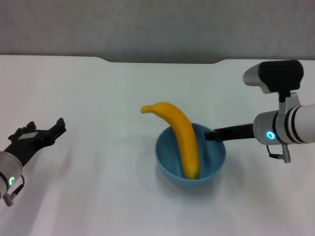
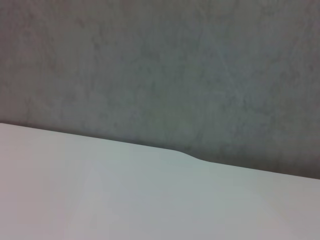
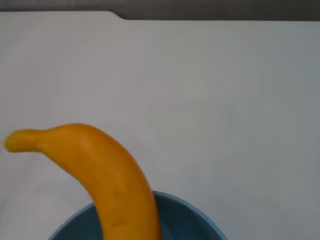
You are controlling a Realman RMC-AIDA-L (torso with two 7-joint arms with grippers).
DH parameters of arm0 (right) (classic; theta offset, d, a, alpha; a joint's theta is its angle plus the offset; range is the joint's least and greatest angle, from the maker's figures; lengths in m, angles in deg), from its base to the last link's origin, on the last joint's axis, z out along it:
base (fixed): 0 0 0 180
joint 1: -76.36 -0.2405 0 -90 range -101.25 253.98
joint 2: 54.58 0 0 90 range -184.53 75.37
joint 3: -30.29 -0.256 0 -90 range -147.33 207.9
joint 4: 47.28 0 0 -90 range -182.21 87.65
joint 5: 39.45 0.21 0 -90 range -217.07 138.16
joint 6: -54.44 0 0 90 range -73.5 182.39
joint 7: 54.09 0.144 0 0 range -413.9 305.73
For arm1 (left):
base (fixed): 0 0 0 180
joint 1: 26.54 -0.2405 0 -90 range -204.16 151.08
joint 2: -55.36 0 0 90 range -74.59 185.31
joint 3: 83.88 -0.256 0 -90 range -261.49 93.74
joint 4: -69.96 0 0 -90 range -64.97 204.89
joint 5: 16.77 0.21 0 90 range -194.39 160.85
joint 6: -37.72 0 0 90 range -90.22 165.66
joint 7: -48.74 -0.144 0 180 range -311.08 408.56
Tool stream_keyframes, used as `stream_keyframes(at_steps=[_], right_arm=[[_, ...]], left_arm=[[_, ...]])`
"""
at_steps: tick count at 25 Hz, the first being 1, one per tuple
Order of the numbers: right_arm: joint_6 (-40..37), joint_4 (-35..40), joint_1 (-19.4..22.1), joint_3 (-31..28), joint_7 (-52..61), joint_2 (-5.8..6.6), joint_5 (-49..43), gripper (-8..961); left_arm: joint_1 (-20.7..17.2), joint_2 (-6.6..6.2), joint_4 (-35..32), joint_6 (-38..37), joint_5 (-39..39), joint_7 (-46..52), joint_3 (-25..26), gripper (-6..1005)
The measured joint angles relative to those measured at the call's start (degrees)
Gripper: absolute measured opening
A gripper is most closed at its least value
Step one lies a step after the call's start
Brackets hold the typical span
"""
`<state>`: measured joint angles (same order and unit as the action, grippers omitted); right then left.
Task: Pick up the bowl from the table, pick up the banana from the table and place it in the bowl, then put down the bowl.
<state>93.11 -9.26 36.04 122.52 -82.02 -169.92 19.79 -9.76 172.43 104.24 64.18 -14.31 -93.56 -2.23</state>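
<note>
The light blue bowl point(image 1: 191, 153) is at the middle of the white table point(image 1: 88, 93). The yellow-orange banana point(image 1: 181, 135) lies in it, its dark end down on the bowl's floor and its stem end sticking out over the far left rim. My right gripper point(image 1: 209, 134) reaches in from the right and is opening at the bowl's right rim, letting it go. Whether the bowl rests on the table or hangs just above it I cannot tell. The right wrist view shows the banana point(image 3: 107, 175) over the bowl's rim point(image 3: 190, 212). My left gripper point(image 1: 47, 129) is open and empty at the far left, well apart from the bowl.
The table's far edge has a shallow notch point(image 1: 162, 61), with a grey wall behind it. The left wrist view shows only bare tabletop point(image 2: 100, 190) and that wall.
</note>
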Motion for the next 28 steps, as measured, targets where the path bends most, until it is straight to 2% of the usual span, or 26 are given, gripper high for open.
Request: stream_keyframes(at_steps=[3,8,10,11,12,14,17,21,24,27,28], right_arm=[[0.63,2.99,1.97,0.04,-0.39,0.2,-0.34,225],[0.37,9.53,6.96,-1.09,-3.94,0.48,-1.08,476],[-0.3,13.73,9.99,-1.86,-6.28,0.48,-1.09,548],[-1.86,17.54,12.76,-2.27,-8.6,0.4,-0.9,584],[-1.86,17.54,12.76,-2.27,-8.6,0.4,-0.9,621],[-4.26,21.13,15.74,-1.95,-11.2,0.28,-0.53,693],[-6.82,24.36,18.6,-1.15,-14.95,0.19,0.09,890],[-10.47,24.49,20.16,-0.95,-21.06,0.24,4.89,884],[-12.63,22.88,21.35,-1.42,-29.54,0.3,13.85,881],[-15.17,22.41,24.46,-1.37,-46.51,0.19,30.16,881],[-15.17,22.41,24.46,-1.37,-46.51,0.19,30.16,880]], left_arm=[[-0.31,0.0,0.0,0.0,-0.01,0.0,0.08,895],[-1.14,-0.04,-0.76,2.1,-1.66,0.04,0.24,895],[-1.49,-0.12,-2.31,5.49,-3.32,0.02,0.32,894],[-1.5,-0.14,-3.4,7.55,-4.15,-0.05,0.35,894],[-1.47,-0.15,-4.59,9.4,-4.83,-0.16,0.37,894],[-1.26,-0.16,-6.69,12.09,-5.5,-0.44,0.5,894],[-0.98,-0.16,-9.31,15.08,-5.72,-0.87,1.27,894],[-1.01,-0.07,-11.78,20.44,-5.74,-1.47,2.27,894],[-1.44,-0.05,-11.95,22.73,-5.76,-2.38,2.29,894],[-1.55,0.03,-12.48,23.67,-5.77,-3.57,2.29,894],[-1.53,0.07,-12.86,24.15,-5.78,-4.06,2.29,894]])
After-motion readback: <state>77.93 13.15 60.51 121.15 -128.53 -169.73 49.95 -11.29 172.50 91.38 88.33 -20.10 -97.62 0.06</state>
